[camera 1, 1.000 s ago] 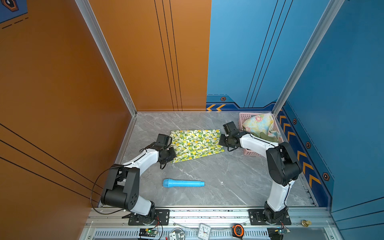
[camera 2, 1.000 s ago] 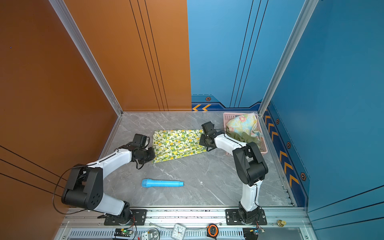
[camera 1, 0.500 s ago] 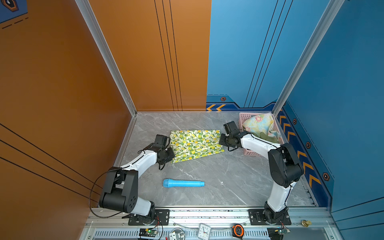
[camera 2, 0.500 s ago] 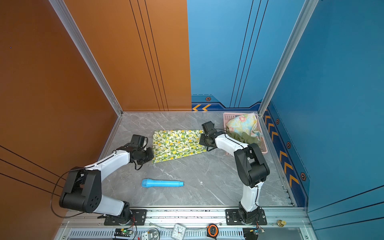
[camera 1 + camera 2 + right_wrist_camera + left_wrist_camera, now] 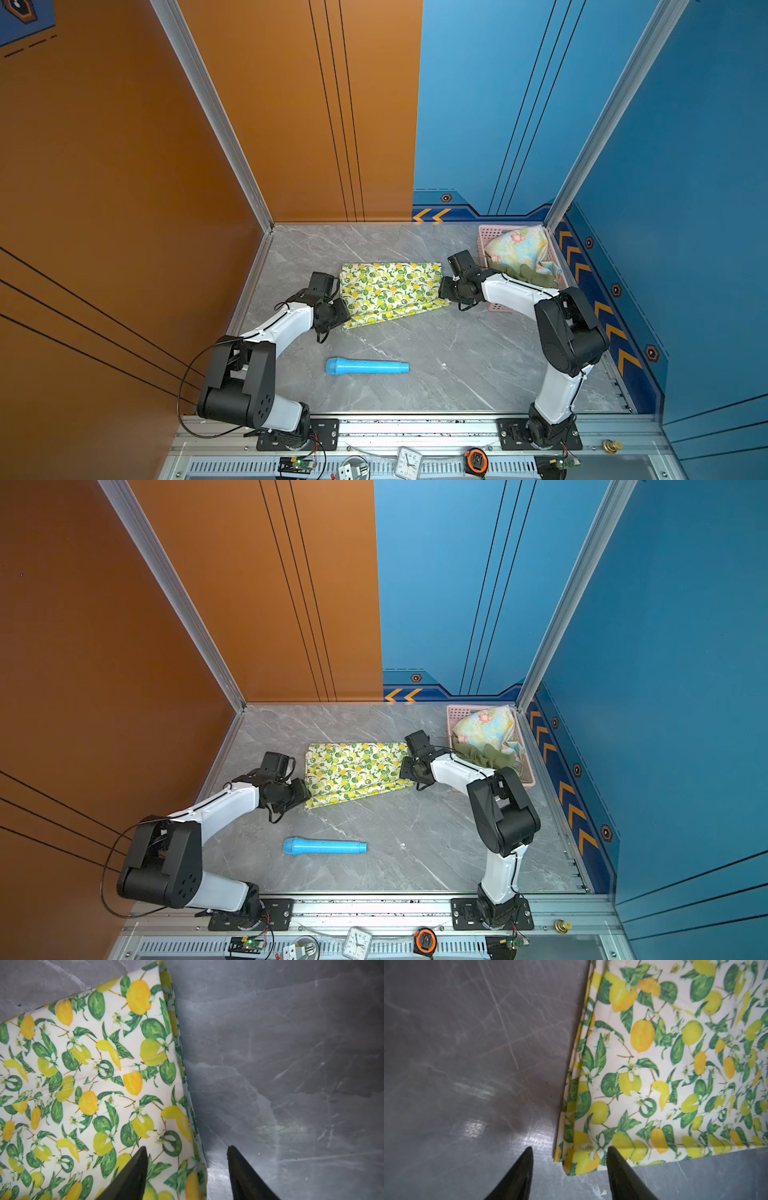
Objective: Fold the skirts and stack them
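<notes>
1. Grey, marble-veined tabletop [image 5: 436, 340], smooth and glossy, carries everything. Past its near edge, by the metal rail, sit a small clock [image 5: 408, 462] and an orange tape measure [image 5: 477, 460].
2. Beyond the rail a sky-blue plastic tube [image 5: 367, 367], round and wider at one end, lies on its side, well apart from the cloth.
3. Mid-table the lemon skirt [image 5: 390, 286] lies flat as a folded rectangle. It is thin white cloth printed with lemons and green leaves, and its layered edges show at the sides.
4. The left claw [image 5: 570, 1147] stands open at the skirt's near left corner. The corner lies between the two black tapered fingers, unpinched.
5. The right claw [image 5: 187, 1148] is open too, at the skirt's right edge. One finger is over the print and one over bare stone, with the edge between them.
6. Farther back on the right, a pink lattice basket [image 5: 486, 241] holds the pastel floral skirt [image 5: 519, 249], bunched up, with the crumpled olive skirt [image 5: 528, 274] showing beneath it.
7. Orange and blue panel walls [image 5: 291, 124] close the back.
</notes>
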Robot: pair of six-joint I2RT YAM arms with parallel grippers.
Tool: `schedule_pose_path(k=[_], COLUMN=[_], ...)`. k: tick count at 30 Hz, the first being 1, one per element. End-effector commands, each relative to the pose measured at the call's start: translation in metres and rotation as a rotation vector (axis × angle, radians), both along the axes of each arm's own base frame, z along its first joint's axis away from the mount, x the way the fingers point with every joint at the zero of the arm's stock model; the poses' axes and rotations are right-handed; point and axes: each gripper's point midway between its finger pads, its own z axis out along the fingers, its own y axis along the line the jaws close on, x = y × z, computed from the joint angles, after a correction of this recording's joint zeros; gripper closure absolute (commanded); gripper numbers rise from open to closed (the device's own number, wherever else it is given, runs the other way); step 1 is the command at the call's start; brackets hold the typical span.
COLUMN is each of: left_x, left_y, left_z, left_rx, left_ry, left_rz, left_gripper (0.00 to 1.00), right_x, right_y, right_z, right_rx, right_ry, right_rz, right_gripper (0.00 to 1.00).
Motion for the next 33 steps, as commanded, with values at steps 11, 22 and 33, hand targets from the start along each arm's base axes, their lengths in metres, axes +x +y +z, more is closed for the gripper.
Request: schedule_pose_path(k=[11, 22, 33], left_x=[0.060, 0.069, 0.071], left_y=[0.007, 0.004, 0.003], left_z=[-0.001, -0.024, -0.038], left_rx=[0.039, 0.038, 0.053], left_ry=[0.025, 0.077, 0.109], left_rz=[-0.024, -0.040, -0.055], left_gripper=[0.35, 0.43, 0.58], right_x=[0.020, 0.012, 0.007], right_y=[0.012, 0.016, 0.019], right_z=[-0.005, -0.023, -0.035], right_rx=[0.120, 0.126, 0.130], right_ry=[0.075, 0.123, 0.147], right_rz=[-0.006, -0.006, -0.010], right_gripper=[0.43, 0.51, 0.55])
